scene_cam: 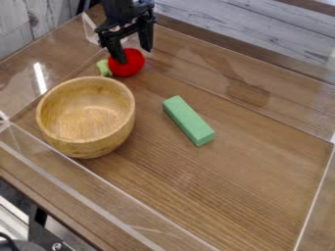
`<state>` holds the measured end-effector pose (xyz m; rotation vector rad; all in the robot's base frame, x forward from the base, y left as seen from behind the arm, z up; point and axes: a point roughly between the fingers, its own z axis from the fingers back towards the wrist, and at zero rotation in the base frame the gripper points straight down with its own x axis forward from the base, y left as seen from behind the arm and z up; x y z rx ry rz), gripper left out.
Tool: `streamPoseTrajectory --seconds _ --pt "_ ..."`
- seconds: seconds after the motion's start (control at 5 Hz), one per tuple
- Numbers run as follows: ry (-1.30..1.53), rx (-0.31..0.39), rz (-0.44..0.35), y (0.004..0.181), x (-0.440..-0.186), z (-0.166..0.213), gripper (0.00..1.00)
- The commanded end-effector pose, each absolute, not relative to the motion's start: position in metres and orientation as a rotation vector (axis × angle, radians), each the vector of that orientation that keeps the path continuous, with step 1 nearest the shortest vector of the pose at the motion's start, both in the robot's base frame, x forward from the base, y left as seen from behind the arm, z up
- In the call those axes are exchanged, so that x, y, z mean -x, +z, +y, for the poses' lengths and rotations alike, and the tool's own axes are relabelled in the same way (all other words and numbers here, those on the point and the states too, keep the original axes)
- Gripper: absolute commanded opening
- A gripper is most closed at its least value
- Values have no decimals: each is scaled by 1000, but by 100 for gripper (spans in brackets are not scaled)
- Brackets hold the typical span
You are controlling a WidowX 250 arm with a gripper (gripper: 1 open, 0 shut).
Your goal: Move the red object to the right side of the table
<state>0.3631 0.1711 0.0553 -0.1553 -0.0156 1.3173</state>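
The red object [125,65] is a small bright red ball-like toy with a yellow-green tip [102,68] on its left side. It rests on the brown wood-grain table [249,157] near the back left. My black gripper [127,44] points straight down over it, open, with one finger on each side of the top of the red toy. The lower end of the left finger overlaps the toy, and I cannot tell whether it touches it.
A wooden bowl [85,116] stands at the front left, just in front of the red toy. A green rectangular block [187,120] lies near the middle. Low clear acrylic walls [157,218] edge the tabletop. Bare wood spreads to the right.
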Motion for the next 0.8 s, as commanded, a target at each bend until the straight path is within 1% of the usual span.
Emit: streamPoseTrajectory --seconds 0.0,0.2,0.4,0.6 --pt "1281 188 -86 88 -374 173 100" --pt "1235 192 -84 92 -374 166 100" --pt "1264 196 -92 93 -372 173 0" --pt "1279 198 -98 92 -366 177 100"
